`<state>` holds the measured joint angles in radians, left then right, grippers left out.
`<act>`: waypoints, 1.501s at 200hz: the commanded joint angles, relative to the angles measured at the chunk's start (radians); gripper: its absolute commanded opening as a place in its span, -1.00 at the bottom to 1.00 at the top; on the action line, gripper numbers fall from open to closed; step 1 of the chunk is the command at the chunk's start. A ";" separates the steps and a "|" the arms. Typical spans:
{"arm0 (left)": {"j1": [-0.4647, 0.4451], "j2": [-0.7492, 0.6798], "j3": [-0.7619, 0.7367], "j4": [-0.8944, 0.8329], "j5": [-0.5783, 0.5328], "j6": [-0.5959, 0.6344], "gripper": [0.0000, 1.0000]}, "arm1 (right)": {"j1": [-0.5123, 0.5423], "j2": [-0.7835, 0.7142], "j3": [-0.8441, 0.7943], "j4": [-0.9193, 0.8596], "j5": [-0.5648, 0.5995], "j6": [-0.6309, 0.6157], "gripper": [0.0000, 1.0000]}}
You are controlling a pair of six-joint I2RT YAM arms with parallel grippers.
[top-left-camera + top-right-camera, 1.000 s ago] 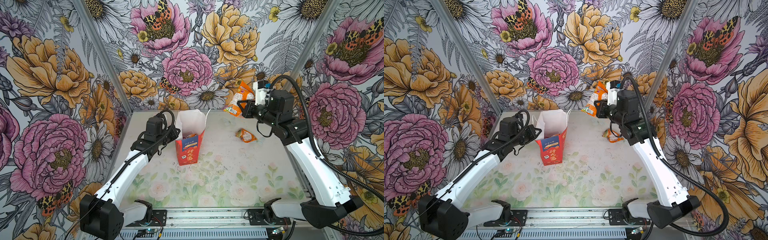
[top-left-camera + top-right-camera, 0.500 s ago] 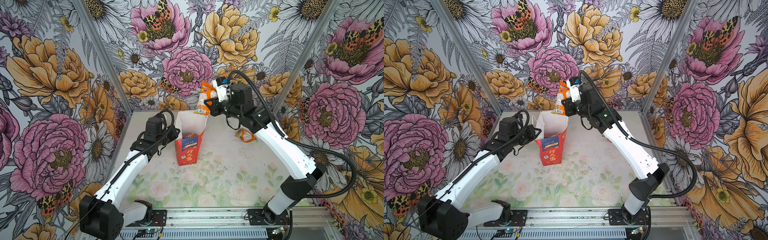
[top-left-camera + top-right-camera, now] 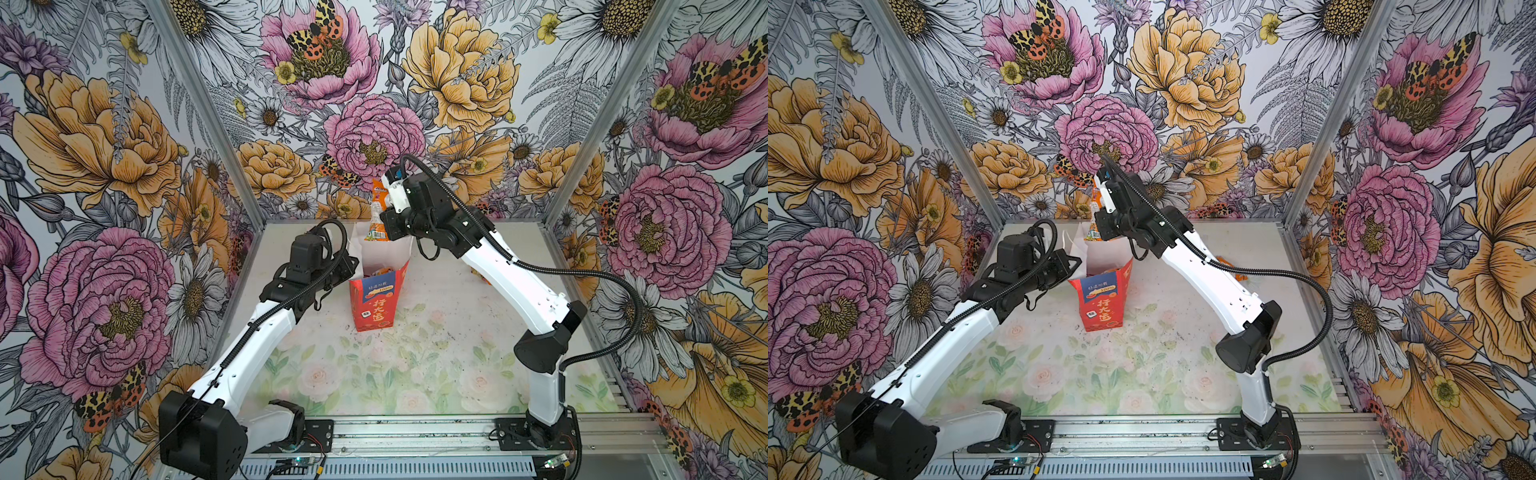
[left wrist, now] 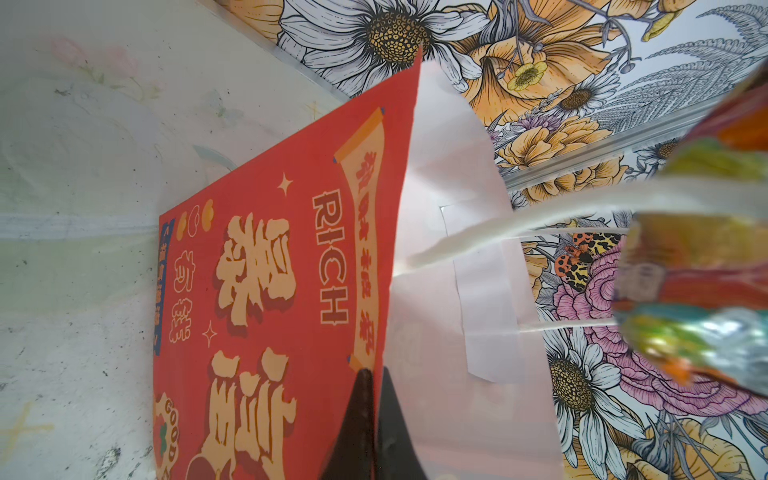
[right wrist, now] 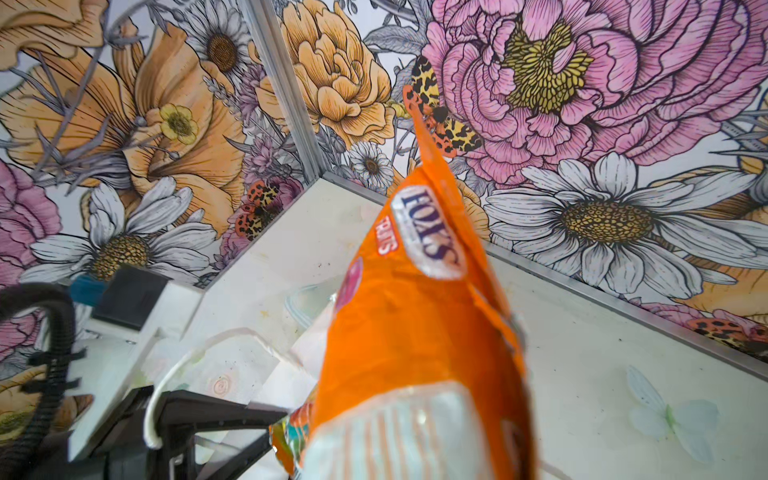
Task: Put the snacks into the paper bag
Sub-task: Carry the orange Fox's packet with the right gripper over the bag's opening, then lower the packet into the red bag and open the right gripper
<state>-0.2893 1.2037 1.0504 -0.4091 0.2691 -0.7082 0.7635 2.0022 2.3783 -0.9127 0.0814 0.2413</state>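
Bright, even, diffuse light; only faint, soft shadows on the table (image 3: 436, 374), lower centre. In both wrist views the near packet (image 5: 415, 332) is blurred.

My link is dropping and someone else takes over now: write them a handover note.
Left gripper: shut on the bag rim, steadying it upright.
Right gripper: shut on the held packet, which hangs over the bag's mouth.
Done: at least one inside packet shows; anything else in there is hidden.
Left: drop the held packet in, then fetch the table packet, partly hidden behind the right arm.
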 commanded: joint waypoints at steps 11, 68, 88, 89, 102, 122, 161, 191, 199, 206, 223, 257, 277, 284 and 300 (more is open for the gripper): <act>0.012 -0.053 0.002 0.089 0.002 -0.003 -1.00 | 0.023 0.040 0.091 -0.112 0.131 -0.036 -1.00; 0.012 -0.046 0.003 0.093 0.002 -0.007 -1.00 | 0.053 0.071 0.113 -0.196 0.180 -0.068 -1.00; 0.012 -0.044 0.003 0.095 0.003 -0.008 -1.00 | 0.060 0.081 0.123 -0.220 0.174 -0.075 -1.00; 0.012 -0.044 0.003 0.095 0.003 -0.008 -1.00 | 0.060 0.082 0.123 -0.222 0.174 -0.075 -1.00; 0.012 -0.044 0.003 0.095 0.002 -0.008 -1.00 | 0.066 0.095 0.143 -0.247 0.167 -0.080 -1.00; 0.012 -0.044 0.003 0.095 0.001 -0.008 -1.00 | 0.078 0.125 0.192 -0.296 0.162 -0.092 -1.00; 0.012 -0.049 0.001 0.095 0.002 -0.010 -1.00 | 0.092 0.162 0.248 -0.353 0.128 -0.099 -1.00; 0.012 -0.052 0.000 0.095 0.002 -0.010 -1.00 | 0.097 0.164 0.249 -0.368 0.117 -0.094 -1.00; 0.012 -0.051 0.000 0.095 0.002 -0.010 -1.00 | 0.097 0.164 0.249 -0.374 0.116 -0.092 -1.00; 0.012 -0.052 0.002 0.095 0.002 -0.010 -1.00 | 0.097 0.164 0.249 -0.379 0.116 -0.091 -1.00; 0.012 -0.051 0.002 0.095 0.002 -0.010 -1.00 | 0.097 0.164 0.251 -0.391 0.102 -0.089 -1.00; 0.012 -0.048 0.002 0.096 0.002 -0.010 -1.00 | 0.098 0.167 0.256 -0.415 0.050 -0.076 -1.00; 0.009 -0.046 0.003 0.099 0.004 -0.011 -1.00 | 0.098 0.171 0.261 -0.428 0.021 -0.070 -1.00; 0.011 -0.045 0.003 0.099 0.007 -0.011 -1.00 | 0.099 0.173 0.264 -0.434 0.011 -0.068 -1.00; 0.010 -0.044 0.003 0.101 0.008 -0.011 -1.00 | 0.098 0.184 0.283 -0.450 -0.014 -0.062 -1.00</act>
<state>-0.2893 1.2037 1.0489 -0.4084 0.2691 -0.7086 0.8524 2.1708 2.6068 -1.3487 0.1188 0.1642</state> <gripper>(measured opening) 0.044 0.135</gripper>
